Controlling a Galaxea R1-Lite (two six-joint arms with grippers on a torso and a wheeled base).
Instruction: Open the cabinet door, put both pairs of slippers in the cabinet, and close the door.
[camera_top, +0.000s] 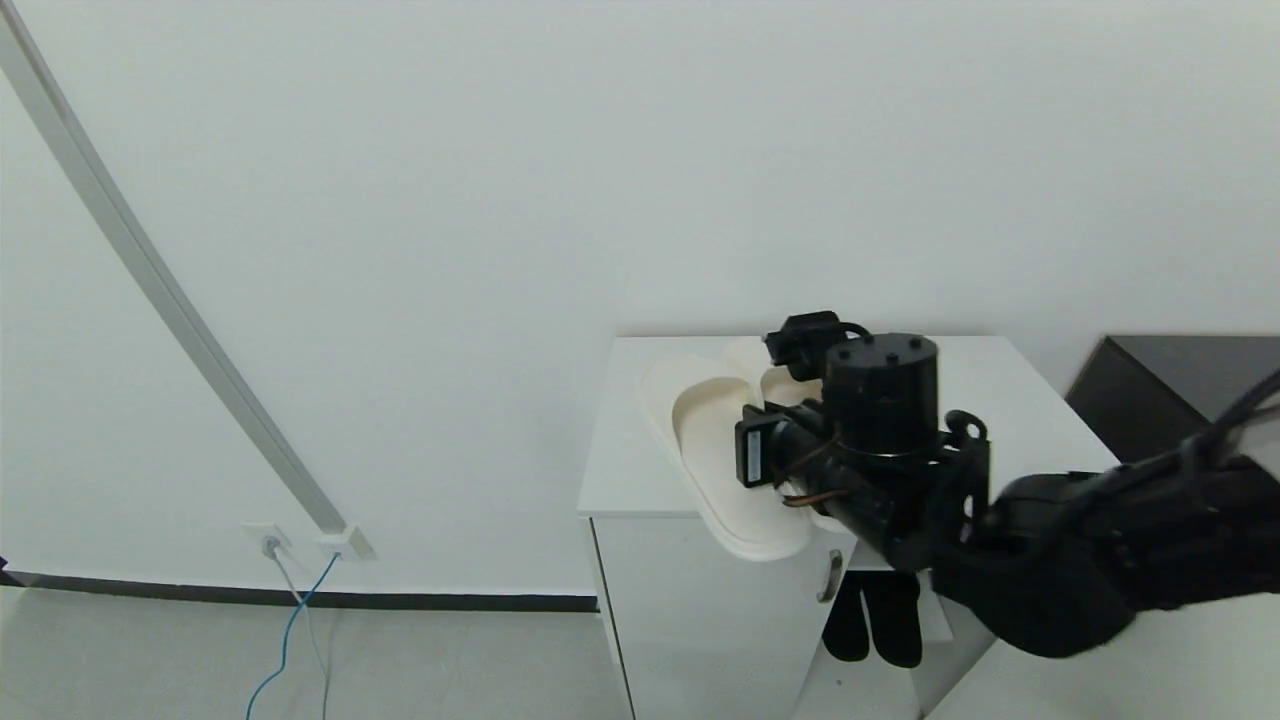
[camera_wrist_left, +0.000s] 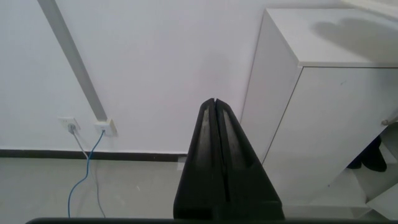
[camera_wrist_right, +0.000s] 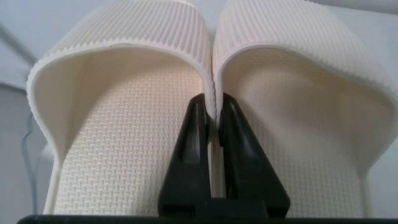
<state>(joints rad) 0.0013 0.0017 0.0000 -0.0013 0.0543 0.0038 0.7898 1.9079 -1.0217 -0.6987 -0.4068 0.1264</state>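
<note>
The white slippers (camera_top: 705, 440) are held side by side in the air above the cabinet (camera_top: 620, 470) top. The right gripper (camera_wrist_right: 215, 102) is pinching their two inner walls together. The black slippers (camera_top: 880, 620) are standing inside below. The left gripper (camera_wrist_left: 215, 106), fingers pressed together, is hanging in free space beside the cabinet's left side.

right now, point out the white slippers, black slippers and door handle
white slippers (camera_top: 712, 440), head view, left slipper's footbed
black slippers (camera_top: 893, 620), head view, middle of one slipper
door handle (camera_top: 830, 577), head view, its middle
</note>
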